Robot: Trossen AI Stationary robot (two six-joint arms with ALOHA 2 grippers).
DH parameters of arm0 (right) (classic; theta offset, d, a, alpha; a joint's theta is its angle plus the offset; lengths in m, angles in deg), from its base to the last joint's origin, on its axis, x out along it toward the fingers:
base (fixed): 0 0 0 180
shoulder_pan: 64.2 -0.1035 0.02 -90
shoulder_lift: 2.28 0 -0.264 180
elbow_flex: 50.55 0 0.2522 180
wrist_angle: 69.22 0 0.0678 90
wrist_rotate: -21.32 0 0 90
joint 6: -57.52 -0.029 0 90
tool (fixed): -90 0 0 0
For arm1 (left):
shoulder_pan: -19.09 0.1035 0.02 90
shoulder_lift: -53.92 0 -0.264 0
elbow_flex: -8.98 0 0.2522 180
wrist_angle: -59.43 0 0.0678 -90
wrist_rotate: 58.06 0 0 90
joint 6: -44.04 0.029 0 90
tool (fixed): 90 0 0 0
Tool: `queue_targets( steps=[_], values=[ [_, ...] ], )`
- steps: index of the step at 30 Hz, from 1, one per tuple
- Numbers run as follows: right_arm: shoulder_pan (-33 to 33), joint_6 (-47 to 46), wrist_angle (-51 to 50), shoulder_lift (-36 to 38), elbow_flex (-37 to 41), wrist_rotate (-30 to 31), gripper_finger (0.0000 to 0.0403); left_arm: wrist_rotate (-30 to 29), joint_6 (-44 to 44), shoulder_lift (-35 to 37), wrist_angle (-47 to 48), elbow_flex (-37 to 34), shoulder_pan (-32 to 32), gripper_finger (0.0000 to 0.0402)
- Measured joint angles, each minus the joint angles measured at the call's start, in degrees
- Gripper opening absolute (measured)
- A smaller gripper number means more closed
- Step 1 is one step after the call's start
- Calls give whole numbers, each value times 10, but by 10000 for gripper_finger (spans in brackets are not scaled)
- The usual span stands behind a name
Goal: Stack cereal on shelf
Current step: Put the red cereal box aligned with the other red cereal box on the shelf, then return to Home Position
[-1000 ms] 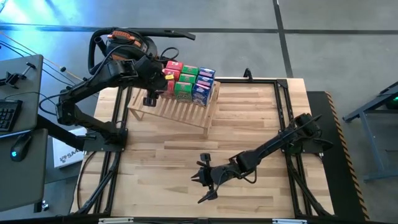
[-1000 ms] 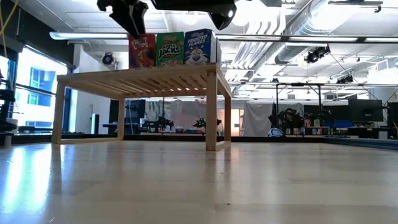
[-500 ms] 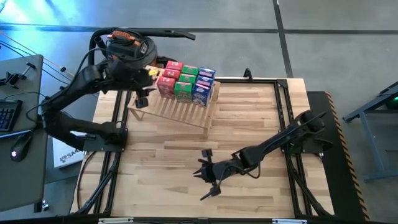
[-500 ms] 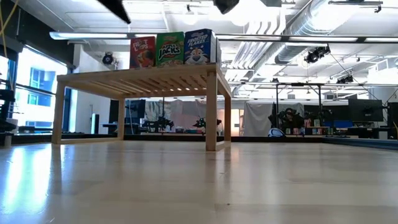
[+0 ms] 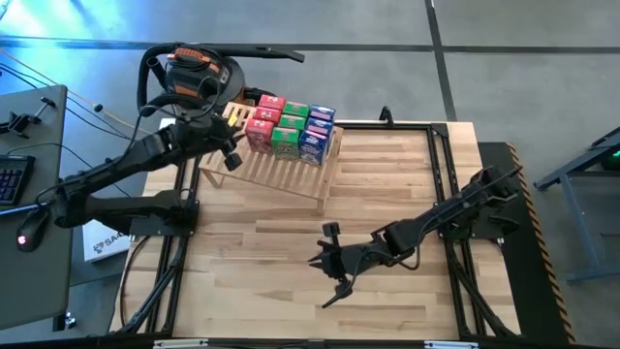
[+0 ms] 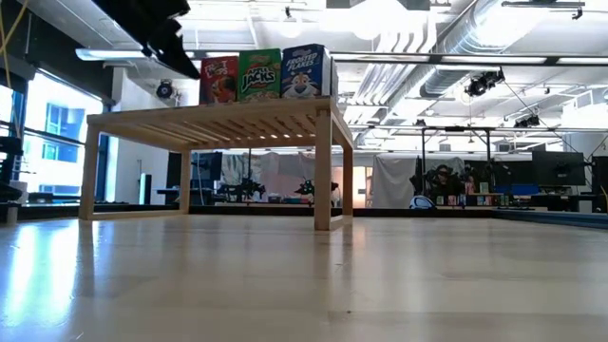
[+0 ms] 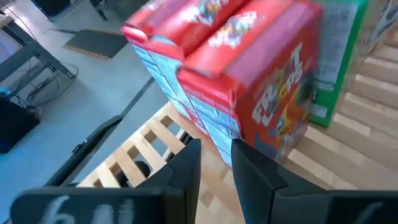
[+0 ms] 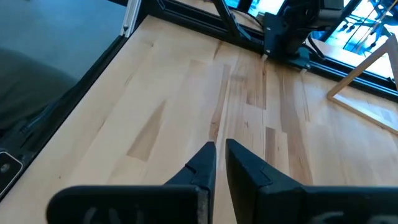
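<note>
On the shelf (image 5: 281, 165), at the worktop's (image 5: 291, 242) eleven o'clock, we see the cereal (image 5: 289, 126) stacked. The left hand (image 5: 231, 155), nearly clenched and empty, hovers beside it; the right hand (image 5: 332, 276), clenched, hangs at six o'clock.

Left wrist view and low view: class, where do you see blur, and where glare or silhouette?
Left wrist view: the red cereal boxes are smeared by motion blur. Low view: bright ceiling lights wash out the top, the left arm is a dark silhouette, and the shelf stays sharp.

cereal (image 5: 290, 126) on shelf (image 5: 274, 167), far-left tbl
</note>
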Motion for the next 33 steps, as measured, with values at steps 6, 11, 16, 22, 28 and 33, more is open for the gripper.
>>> queue_targets(
  steps=[6,11,16,22,28,33],
  values=[
    [2,-2,0,0,0,0,23,2,10,-1,-50,-22,0,78],
    [2,13,-19,0,0,0,23,6,9,15,-39,-23,0,78],
    [20,23,40,16,74,-37,3,94,-34,91,-45,-55,-5,76],
    [72,11,205,94,221,-103,1,143,-73,191,-92,-146,-36,53],
    [109,24,281,217,348,-106,0,151,-103,244,-157,-184,-72,33],
    [138,25,307,333,441,-97,0,150,-133,247,-183,-184,-99,20]
  ],
)
